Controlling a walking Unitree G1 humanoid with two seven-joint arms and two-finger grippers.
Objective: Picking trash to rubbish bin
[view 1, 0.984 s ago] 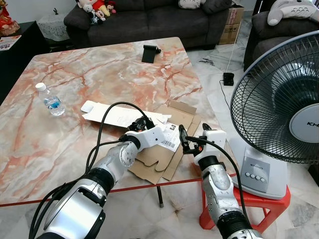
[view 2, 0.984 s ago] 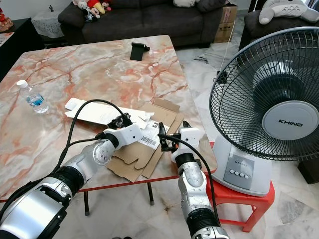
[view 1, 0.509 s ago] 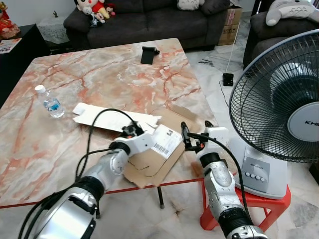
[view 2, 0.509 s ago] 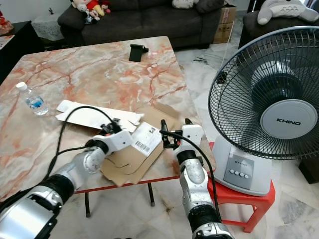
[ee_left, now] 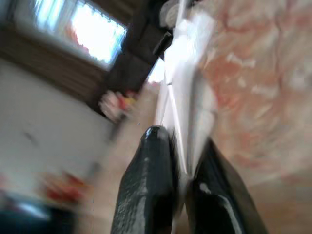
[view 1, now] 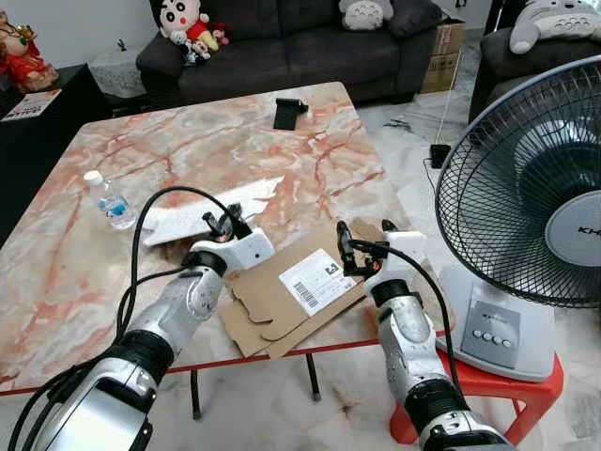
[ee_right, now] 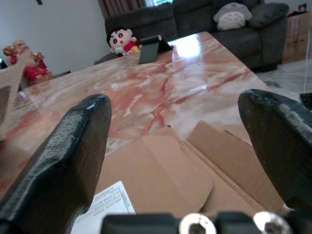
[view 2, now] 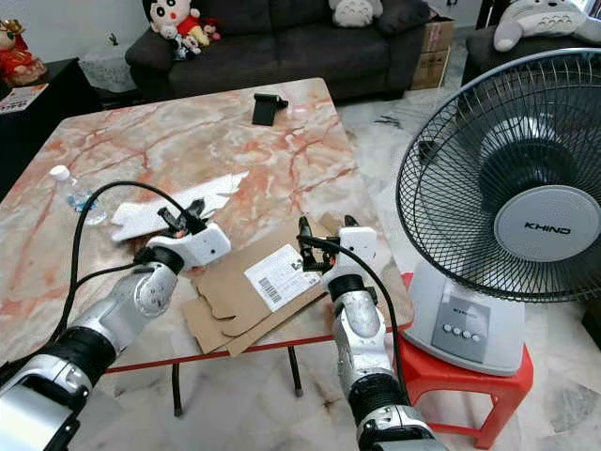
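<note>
Cardboard [view 1: 282,296]: one flattened sheet; white paper [view 1: 202,214]: one; bottle [view 1: 111,199]: one.

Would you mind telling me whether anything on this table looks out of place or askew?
The flattened cardboard box lies skewed, its corner hanging past the marble table's near edge. A plastic bottle stands upright at the left, and white packaging sprawls beside the left end effector.

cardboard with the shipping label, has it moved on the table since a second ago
Yes. The flattened cardboard now lies flat with its label face up, clear of the white paper it overlapped before; half a second ago the left end effector had it tilted up.
</note>
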